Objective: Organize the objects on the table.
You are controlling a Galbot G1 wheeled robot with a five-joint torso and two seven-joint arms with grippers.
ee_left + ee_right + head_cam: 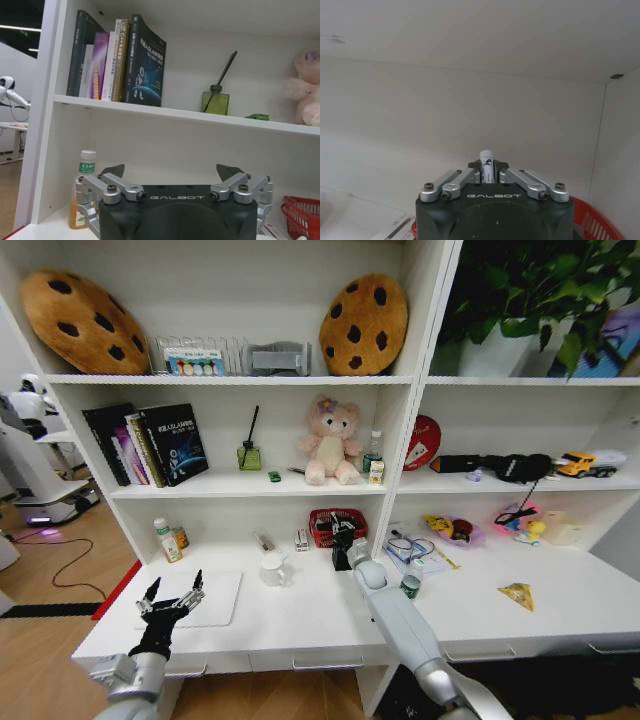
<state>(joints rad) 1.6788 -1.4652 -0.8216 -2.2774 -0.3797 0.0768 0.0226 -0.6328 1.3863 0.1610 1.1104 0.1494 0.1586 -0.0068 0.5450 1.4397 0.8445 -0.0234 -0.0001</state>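
White laminate forms the table (300, 625), smooth and flat. One right gripper (342, 537) hangs above the red mesh basket (325, 527) at the back, fingers pinched on a slim white cylinder (486, 165) (a pen or tube, hard to tell). One left gripper (172, 596) hovers over the flat white board (205, 598), fingers spread. Two capped bottles (167, 540) stand behind it.
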